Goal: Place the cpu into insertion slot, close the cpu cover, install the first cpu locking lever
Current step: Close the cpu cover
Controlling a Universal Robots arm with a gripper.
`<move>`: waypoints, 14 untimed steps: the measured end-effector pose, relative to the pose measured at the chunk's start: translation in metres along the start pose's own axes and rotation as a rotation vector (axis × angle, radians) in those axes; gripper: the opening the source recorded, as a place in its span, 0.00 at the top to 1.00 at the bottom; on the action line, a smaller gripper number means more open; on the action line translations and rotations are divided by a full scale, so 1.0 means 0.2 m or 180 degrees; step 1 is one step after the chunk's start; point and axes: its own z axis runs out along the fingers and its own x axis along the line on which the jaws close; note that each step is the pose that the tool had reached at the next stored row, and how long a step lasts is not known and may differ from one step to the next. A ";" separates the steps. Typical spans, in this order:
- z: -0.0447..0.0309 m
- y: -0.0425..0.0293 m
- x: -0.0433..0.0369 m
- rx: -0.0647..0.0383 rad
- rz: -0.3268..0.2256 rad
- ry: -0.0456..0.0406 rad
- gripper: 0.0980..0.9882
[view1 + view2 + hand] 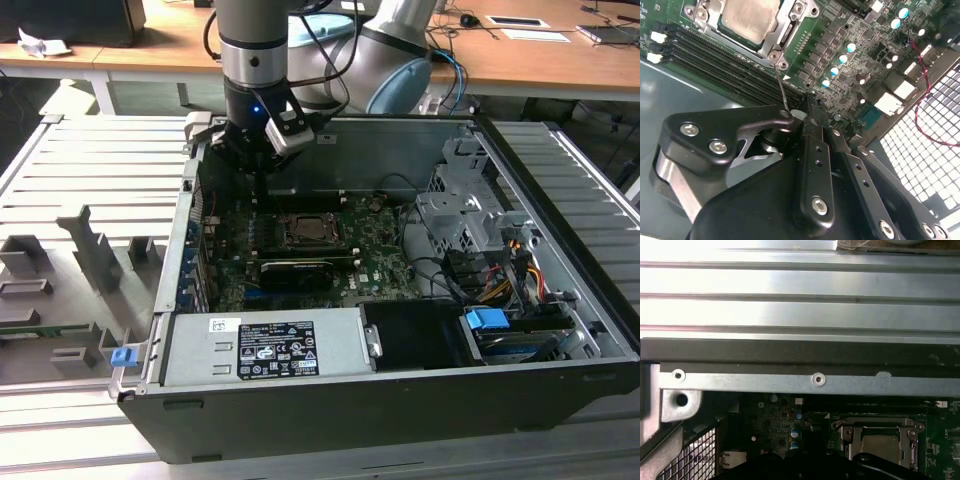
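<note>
Tool (258, 188) lowered into the open computer case (400, 420), standing just beyond the socket and toward the exterior view's left. In the second wrist view the tool (802, 110) has its fingertips drawn together beside the free end of the locking lever (781, 85), a thin wire rod rising from the near corner of the socket to the tips. The cpu (747, 17) sits in the socket, its dull metal top showing through the window of the cpu cover (787, 37), which lies flat over it; the first wrist view shows the same pair, cpu (880, 447) under cover (880, 424). Memory slots (715, 55) run beside the socket on the green motherboard (375, 262). The case rests on a slatted metal table (90, 170).
</note>
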 end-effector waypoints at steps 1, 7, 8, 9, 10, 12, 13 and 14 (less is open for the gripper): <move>0.000 0.000 0.000 0.0000 0.0000 0.0000 0.99; 0.000 0.000 -0.015 0.0000 0.0000 0.0000 0.99; 0.000 0.000 -0.024 0.0000 0.0000 0.0000 0.99; 0.000 0.000 -0.032 0.0000 0.0000 0.0001 0.99; 0.000 -0.001 -0.038 0.0000 0.0000 0.0001 0.99; 0.000 -0.001 -0.052 0.0000 0.0000 0.0001 0.99; 0.000 -0.001 -0.061 0.0000 0.0000 0.0002 0.99; 0.000 -0.001 -0.068 0.0000 0.0000 0.0003 0.99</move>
